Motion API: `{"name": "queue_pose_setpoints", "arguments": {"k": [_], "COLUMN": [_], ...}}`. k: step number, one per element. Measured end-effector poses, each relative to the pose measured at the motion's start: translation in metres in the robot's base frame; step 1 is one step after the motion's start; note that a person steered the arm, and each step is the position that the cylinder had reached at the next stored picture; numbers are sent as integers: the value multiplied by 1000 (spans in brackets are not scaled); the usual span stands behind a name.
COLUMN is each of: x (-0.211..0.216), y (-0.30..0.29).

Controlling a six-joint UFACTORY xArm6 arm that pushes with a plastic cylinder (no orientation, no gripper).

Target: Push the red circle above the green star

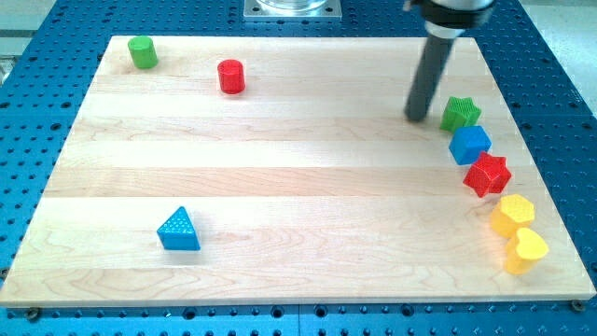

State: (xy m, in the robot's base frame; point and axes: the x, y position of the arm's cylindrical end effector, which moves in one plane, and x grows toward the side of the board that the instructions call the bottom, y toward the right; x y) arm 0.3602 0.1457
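My tip (416,118), the lower end of a straight dark rod, rests on the pale wooden board (280,187) at its far right, just to the left of the green plastic star (460,113) and apart from it by a small gap. It carries no jaws, so there is nothing to be open or closed, and it touches no block.

The red plastic cylinder (230,77), the task's circle, stands well away to the left of my tip and a little farther back, near the far edge of the board. That is the relation the coming move turns on: the cylinder has to travel rightward across the far strip to a spot beyond the star, so I judge my tip must first get round to the cylinder's left side. The strip between them looks bare.

A green cylinder (143,52) sits at the far left corner. Nearer than the star, down the right edge, run a blue cube-like block (469,145), a red star (487,175) and two yellow blocks (519,233), their shapes unclear. A blue triangle (178,230) lies near left.
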Motion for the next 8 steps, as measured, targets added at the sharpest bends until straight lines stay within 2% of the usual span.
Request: {"name": "queue_pose_setpoints", "arguments": {"k": [1, 2, 3, 4, 6, 8], "x": [-3, 10, 4, -41, -65, -68], "y": [-67, -154, -267, -295, -246, -150]}}
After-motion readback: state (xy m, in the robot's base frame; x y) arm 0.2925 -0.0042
